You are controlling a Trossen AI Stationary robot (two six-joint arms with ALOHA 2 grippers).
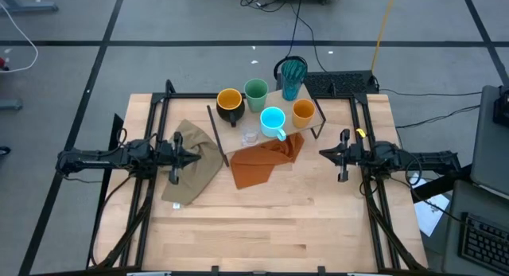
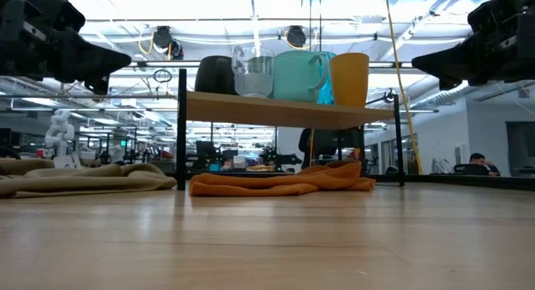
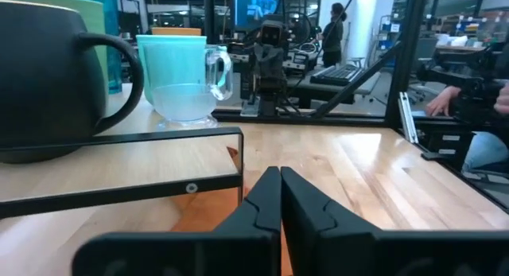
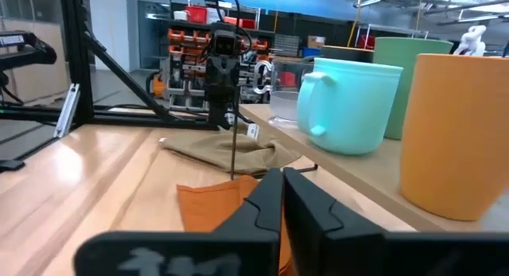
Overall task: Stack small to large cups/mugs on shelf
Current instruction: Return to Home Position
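On the plywood shelf [image 1: 238, 131] at the table's far middle stand the black mug with yellow-orange inside [image 1: 229, 105], the green cup [image 1: 256, 92], the teal ribbed tumbler [image 1: 293, 77], the orange cup [image 1: 303, 112], the blue handled mug [image 1: 273, 122] and the tiny clear glass [image 1: 250, 136]. In the low view the row [image 2: 292, 75] stands on the shelf board [image 2: 276, 111]. My left gripper [image 1: 199, 157] is shut and empty at the table's left, above the tan cloth. My right gripper [image 1: 322, 154] is shut and empty at the right.
A tan cloth [image 1: 191, 169] lies on the table left of the shelf. An orange cloth [image 1: 266, 158] lies partly under the shelf's near edge. The shelf's black legs [image 2: 181, 131] stand between the arms. Bare tabletop [image 1: 270, 228] lies toward the near edge.
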